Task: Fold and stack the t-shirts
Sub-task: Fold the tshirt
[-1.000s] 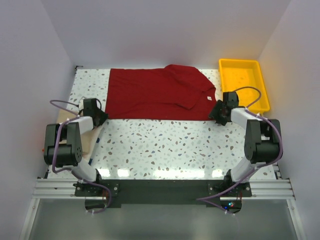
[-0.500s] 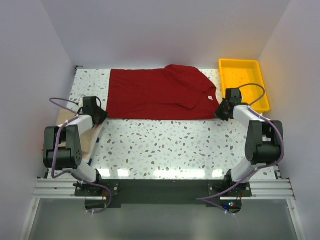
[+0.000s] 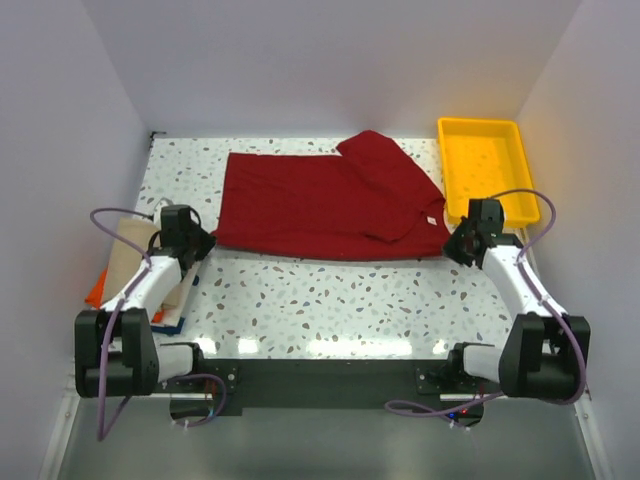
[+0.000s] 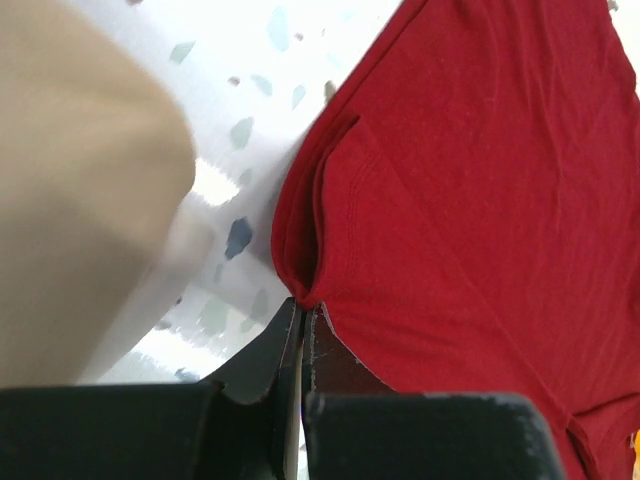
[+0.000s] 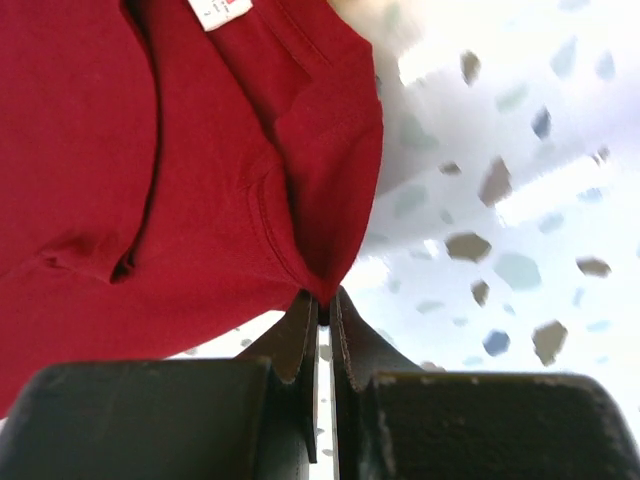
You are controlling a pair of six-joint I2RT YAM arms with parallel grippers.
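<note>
On the speckled table (image 3: 340, 300), the left gripper (image 3: 205, 241) is clamped on the near left corner of the dark red t-shirt (image 3: 320, 205). It is just beside a folded tan shirt (image 3: 125, 255) lying over an orange one (image 3: 97, 290) at the table's left edge. The right gripper (image 3: 452, 248) pinches the near right corner, by the collar. The shirt lies spread across the far half, with a flap folded over on its right side. Its white neck label (image 5: 222, 10) carries marks too small to read. A yellow plastic tray (image 3: 478, 124) sits at far right
</note>
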